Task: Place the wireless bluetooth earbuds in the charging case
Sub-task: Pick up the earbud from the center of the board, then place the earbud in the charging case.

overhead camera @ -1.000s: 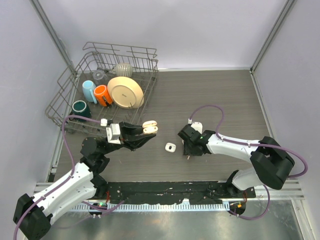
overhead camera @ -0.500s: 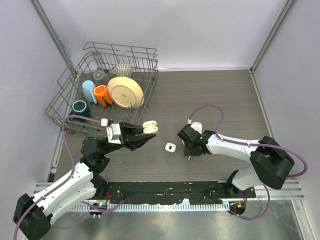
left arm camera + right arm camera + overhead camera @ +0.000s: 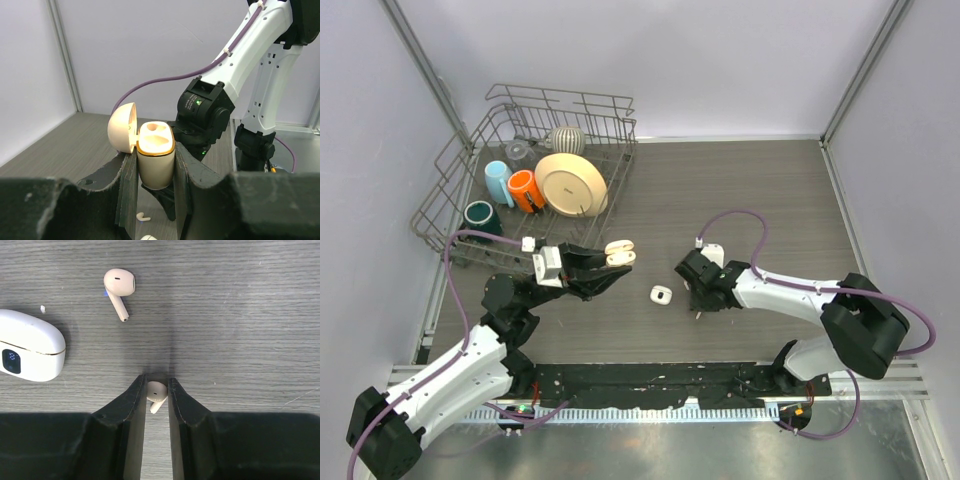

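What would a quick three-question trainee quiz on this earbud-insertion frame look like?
1. True or false: the open cream charging case with the gold rim, held in the left gripper, already has an earbud seated in it.
2. What sits between the fingers of the right gripper? A) a coin B) a tiny pale peach plastic earbud C) nothing
3. How many earbuds show in the right wrist view?
Key: 1 false, both sockets are empty. 2 B. 3 two: the pinched one and a loose pale peach earbud.
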